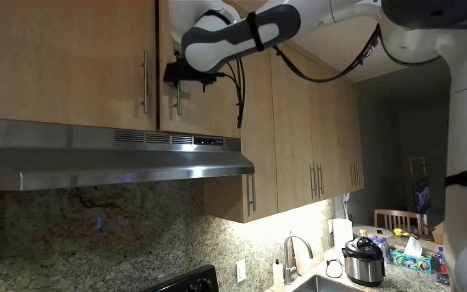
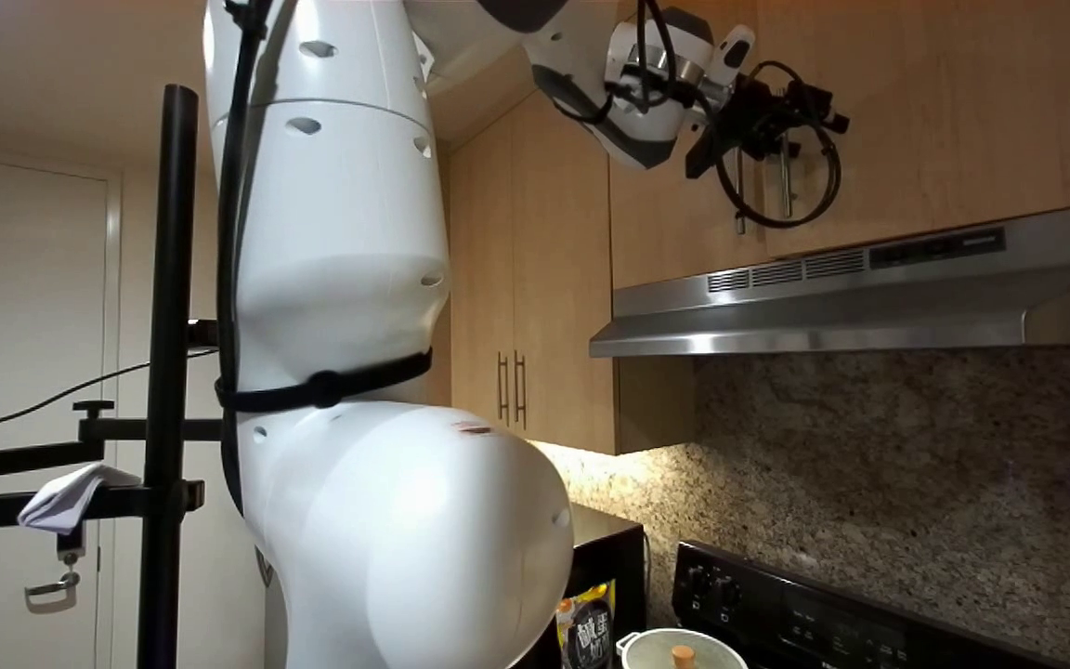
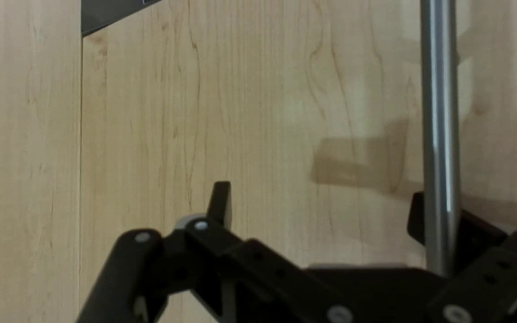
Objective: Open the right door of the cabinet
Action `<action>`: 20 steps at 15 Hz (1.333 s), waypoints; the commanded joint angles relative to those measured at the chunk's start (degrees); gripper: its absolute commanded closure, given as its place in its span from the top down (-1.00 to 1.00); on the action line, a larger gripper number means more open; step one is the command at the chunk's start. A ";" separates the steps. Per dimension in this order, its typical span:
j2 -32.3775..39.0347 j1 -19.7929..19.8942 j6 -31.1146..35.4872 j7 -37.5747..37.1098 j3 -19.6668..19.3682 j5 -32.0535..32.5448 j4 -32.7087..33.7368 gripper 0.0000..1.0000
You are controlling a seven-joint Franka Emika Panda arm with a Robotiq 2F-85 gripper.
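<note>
1. Pincer (image 3: 320, 199): tips apart, clamped on nothing. Bar handle (image 3: 440, 112) upright, toward the pincer's left in the scene; one finger (image 3: 477, 229) shows beyond it, touch unclear. Coming pull likely turns on this.
2. Right door (image 1: 213, 109): closed, right half of cabinet (image 1: 75, 73), above range hood (image 1: 116, 158).
3. Flat pale wood; slim metal bar near left edge.

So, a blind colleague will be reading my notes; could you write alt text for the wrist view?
Two black fingers, spread wide, face the light-wood right cabinet door, one tip partly hidden behind the door's vertical metal bar handle at the picture's right; whether they touch is unclear. A thin seam runs down the left, with a dark patch at top left.
</note>
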State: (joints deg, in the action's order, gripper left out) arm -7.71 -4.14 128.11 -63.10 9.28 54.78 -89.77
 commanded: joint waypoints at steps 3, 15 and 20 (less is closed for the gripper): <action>-6.28 1.20 -1.59 3.87 -1.96 -3.01 -3.77 1.00; -10.28 1.07 -11.04 4.39 -0.56 -4.71 -4.54 1.00; -12.43 1.26 -10.64 5.17 -0.97 -6.97 -6.08 1.00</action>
State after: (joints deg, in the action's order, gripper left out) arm -14.93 -4.72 119.28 -61.18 9.83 48.87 -93.04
